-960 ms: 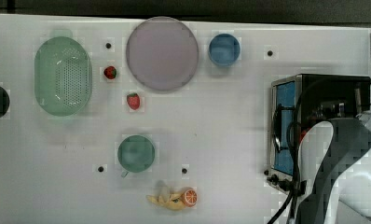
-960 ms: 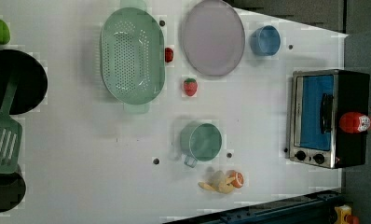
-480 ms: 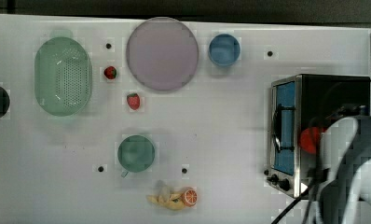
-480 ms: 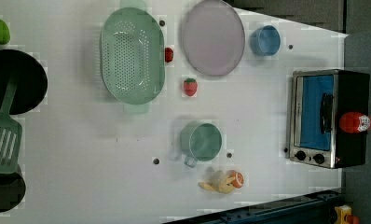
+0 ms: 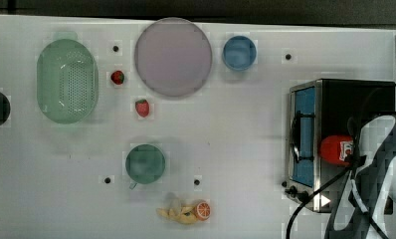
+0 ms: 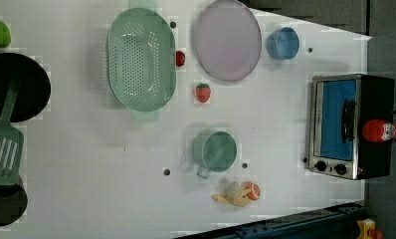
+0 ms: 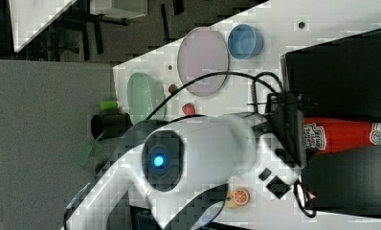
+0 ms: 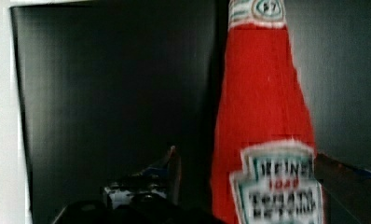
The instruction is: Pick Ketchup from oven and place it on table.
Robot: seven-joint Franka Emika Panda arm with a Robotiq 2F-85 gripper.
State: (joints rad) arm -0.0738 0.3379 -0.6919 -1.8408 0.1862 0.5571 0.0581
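One ketchup bottle lies on its side on the oven, between the spread jaws of the gripper. Nothing is pinched yet.

Ketchup label: "HEINZ", probably "TOMATO KETCHUP".

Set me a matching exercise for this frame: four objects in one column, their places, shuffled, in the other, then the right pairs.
Objects:
1. red plastic ketchup bottle
2. green perforated colander
3. small blue cup
4. green mug

Places, by the left view:
A. right of the round lilac plate
B. on the black-topped toaster oven
C. above the halved orange
D. left of the two strawberries

Pairs: 1-B, 2-D, 3-A, 4-C
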